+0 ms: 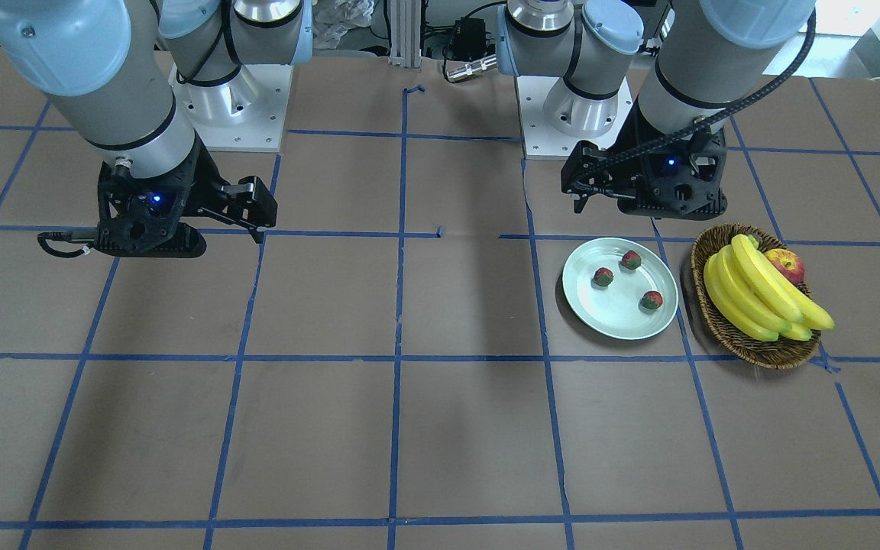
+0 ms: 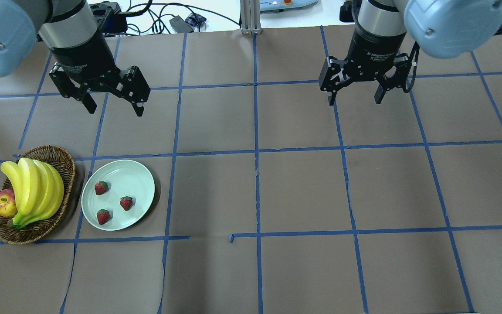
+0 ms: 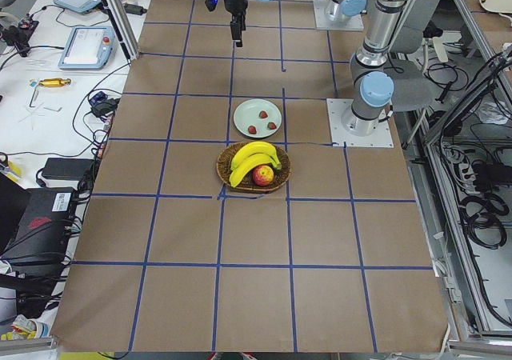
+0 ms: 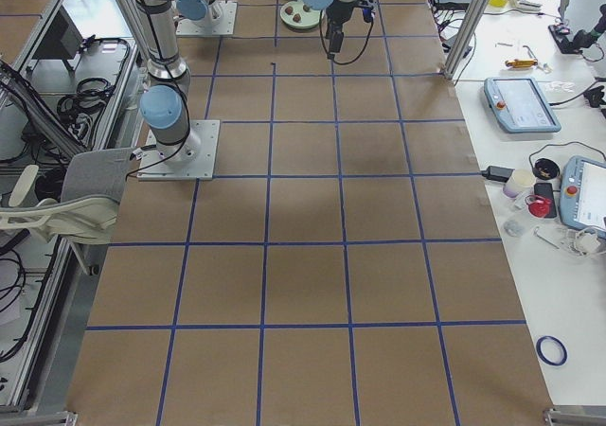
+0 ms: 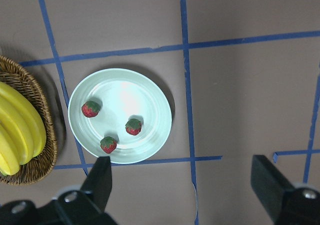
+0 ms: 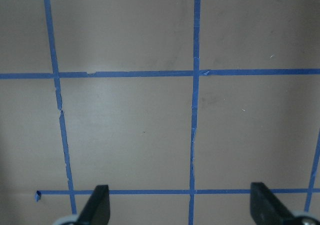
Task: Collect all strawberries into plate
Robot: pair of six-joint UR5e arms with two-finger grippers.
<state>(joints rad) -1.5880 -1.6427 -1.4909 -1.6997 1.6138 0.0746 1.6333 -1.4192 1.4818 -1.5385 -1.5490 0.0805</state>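
Strawberries: three strawberries (image 2: pixel 101 188) (image 2: pixel 126 203) (image 2: pixel 103 216) lie on the plate (image 2: pixel 135 178), apart from one another; none shows on the bare tabletop (image 2: pixel 294 192).
Left gripper: the left gripper (image 2: pixel 115 109) hangs above the tabletop, jaws spread wide, holding nothing.
Right gripper: the right gripper (image 2: pixel 354 101) is likewise spread and empty.
Key relation: the plate sits below the left gripper and a little out past its fingertips, on the side away from the robot's base. It is well apart from the right gripper, so the left arm is much the nearer.
Long axis: the berries are stubby and the plate is round, so no approach angle looks favoured.
Beside the plate: a wicker basket (image 2: pixel 57 153) with bananas (image 2: pixel 33 187) and an apple (image 2: pixel 3 204), on the plate's far side from the right gripper.
Judgement: the collecting looks unfinished, with a pick still to come.
Writing: small white lettering on each gripper's body seems to read "Adaptive Gripper". The fruit and plate carry no labels.
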